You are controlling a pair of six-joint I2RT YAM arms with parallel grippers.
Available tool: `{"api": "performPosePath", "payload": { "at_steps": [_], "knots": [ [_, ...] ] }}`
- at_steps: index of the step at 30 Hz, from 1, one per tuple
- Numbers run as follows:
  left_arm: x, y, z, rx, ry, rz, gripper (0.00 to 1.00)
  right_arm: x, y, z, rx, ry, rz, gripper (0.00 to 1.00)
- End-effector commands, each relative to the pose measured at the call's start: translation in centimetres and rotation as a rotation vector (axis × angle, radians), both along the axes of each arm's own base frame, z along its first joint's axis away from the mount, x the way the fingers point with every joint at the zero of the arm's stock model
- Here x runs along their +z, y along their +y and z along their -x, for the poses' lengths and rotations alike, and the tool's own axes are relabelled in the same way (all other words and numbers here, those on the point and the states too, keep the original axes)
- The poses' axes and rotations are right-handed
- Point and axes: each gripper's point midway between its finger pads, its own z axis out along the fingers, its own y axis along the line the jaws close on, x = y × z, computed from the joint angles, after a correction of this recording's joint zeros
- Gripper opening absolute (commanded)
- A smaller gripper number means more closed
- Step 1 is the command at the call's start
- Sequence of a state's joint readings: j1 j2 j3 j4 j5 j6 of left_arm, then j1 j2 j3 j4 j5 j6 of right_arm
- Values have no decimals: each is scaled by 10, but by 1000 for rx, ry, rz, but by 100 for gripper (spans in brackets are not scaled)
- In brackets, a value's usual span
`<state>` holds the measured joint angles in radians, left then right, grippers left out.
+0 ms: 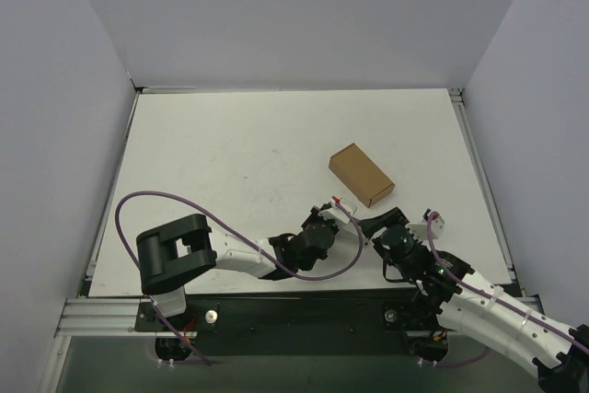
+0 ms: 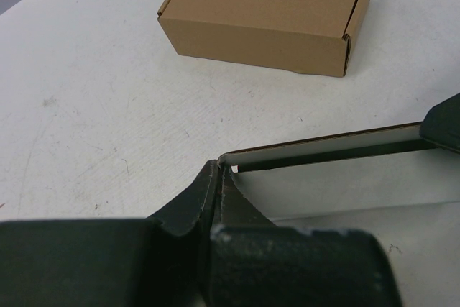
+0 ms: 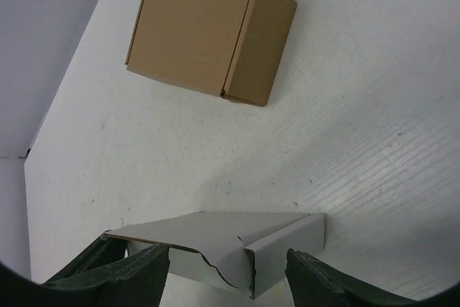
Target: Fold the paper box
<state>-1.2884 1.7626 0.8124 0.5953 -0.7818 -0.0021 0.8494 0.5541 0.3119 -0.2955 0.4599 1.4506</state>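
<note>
Closest to you in the overhead view is the bulky black shoulder joint [image 1: 175,250] of the left arm, at the lower left of the frame. From there the arm reaches right to the left gripper [image 1: 329,211], just below centre. The right gripper [image 1: 385,218] sits just beside it on the right. Above the two, near them, a small closed brown cardboard box [image 1: 361,174] lies on the white table [image 1: 230,144].

On the left wrist view, your left gripper [image 2: 218,169] fills the bottom of the frame. It is pinched tight on the near corner of the paper box [image 2: 345,185], a thin white-grey card blank with a brown edge. The blank runs from lower centre to the right edge of the frame. There a dark finger [image 2: 442,124] of the right gripper overlaps its upper edge. The brown cardboard box [image 2: 266,12] sits at top centre, apart from the blank.

On the right wrist view, your right gripper [image 3: 226,253] stands spread wide. The paper box [image 3: 215,239] lies between its fingers at bottom centre, with one short wall folded up at its right end. The lower-left finger [image 3: 122,275] is against the blank, while a gap shows before the lower-right finger [image 3: 330,282]. The brown cardboard box [image 3: 208,37] lies in the upper left of the frame, well apart.
</note>
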Motion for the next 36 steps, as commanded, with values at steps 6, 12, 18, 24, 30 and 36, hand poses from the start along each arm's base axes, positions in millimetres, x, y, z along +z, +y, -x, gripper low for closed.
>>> {"api": "performPosePath", "payload": {
  "at_steps": [6, 12, 18, 24, 30, 36],
  "knots": [
    [-74, 32, 25, -72, 121, -302, 0, 4, -9, -3, -44, -20, 16, 66],
    [-77, 34, 25, -71, 124, -310, 0, 18, -11, -7, -47, -64, 8, 70],
    [-75, 34, 26, -74, 124, -307, 0, 13, -13, -8, -61, -41, 19, 72],
    [-74, 33, 26, -77, 124, -306, 0, 8, -15, -11, -73, -27, 28, 74],
    [-75, 31, 27, -78, 124, -309, 0, -1, -15, -10, -71, -4, 32, 73],
    [-76, 31, 28, -75, 121, -319, 0, -9, -12, -7, -67, 10, 5, 69]
  ]
}}
